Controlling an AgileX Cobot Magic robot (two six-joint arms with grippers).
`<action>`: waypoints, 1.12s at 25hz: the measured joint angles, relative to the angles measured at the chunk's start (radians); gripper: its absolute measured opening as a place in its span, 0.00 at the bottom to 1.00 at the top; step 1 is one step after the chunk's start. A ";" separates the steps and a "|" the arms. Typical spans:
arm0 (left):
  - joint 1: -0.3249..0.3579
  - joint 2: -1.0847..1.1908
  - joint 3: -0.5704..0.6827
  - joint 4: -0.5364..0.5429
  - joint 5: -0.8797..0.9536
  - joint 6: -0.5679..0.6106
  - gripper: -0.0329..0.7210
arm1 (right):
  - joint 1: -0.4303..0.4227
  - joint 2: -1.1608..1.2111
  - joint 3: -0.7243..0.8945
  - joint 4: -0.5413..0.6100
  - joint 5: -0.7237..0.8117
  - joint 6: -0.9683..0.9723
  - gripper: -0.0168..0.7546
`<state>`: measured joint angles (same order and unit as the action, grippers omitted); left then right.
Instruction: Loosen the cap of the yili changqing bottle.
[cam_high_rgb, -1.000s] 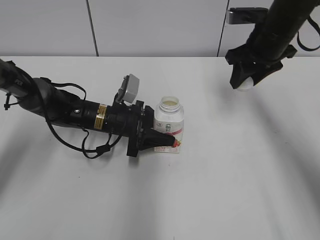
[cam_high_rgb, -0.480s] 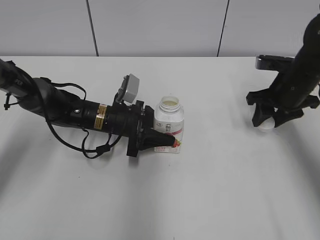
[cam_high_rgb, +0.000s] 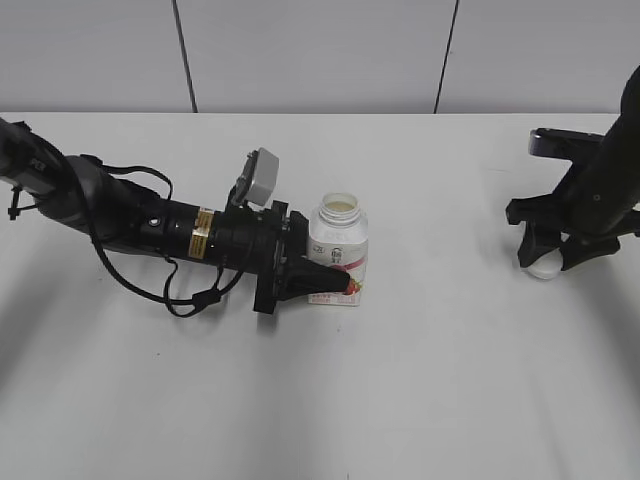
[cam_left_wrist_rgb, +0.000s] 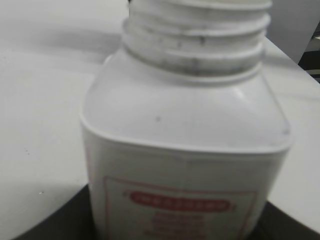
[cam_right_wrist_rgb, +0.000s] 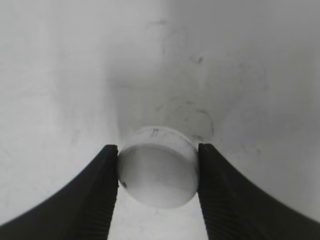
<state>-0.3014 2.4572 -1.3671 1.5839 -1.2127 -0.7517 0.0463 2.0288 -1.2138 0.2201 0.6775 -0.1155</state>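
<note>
The yili changqing bottle stands upright in the middle of the white table, its wide neck open with no cap on. In the left wrist view the bottle fills the frame, threads bare. My left gripper is shut on the bottle's lower body. My right gripper is at the far right, down at the table surface, shut on the white cap. In the right wrist view the cap sits between both fingers, just at the table.
The white table stretches around both arms. A grey panelled wall runs along the back edge. The left arm's cables loop along the arm itself.
My right gripper has carried the cap from high at the back right down to the table surface at the far right. The left gripper and bottle have not moved.
</note>
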 joint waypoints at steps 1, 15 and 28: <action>0.000 0.000 0.000 0.000 0.000 0.000 0.55 | 0.000 0.005 0.000 -0.001 0.000 0.000 0.52; 0.000 0.000 0.000 0.000 -0.001 0.000 0.55 | 0.000 0.020 0.000 -0.003 0.012 0.001 0.78; 0.000 0.000 0.001 -0.014 -0.002 0.000 0.56 | 0.000 0.017 -0.233 0.016 0.305 0.006 0.66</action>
<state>-0.3014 2.4572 -1.3661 1.5697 -1.2146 -0.7517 0.0463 2.0457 -1.4472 0.2358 0.9823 -0.1096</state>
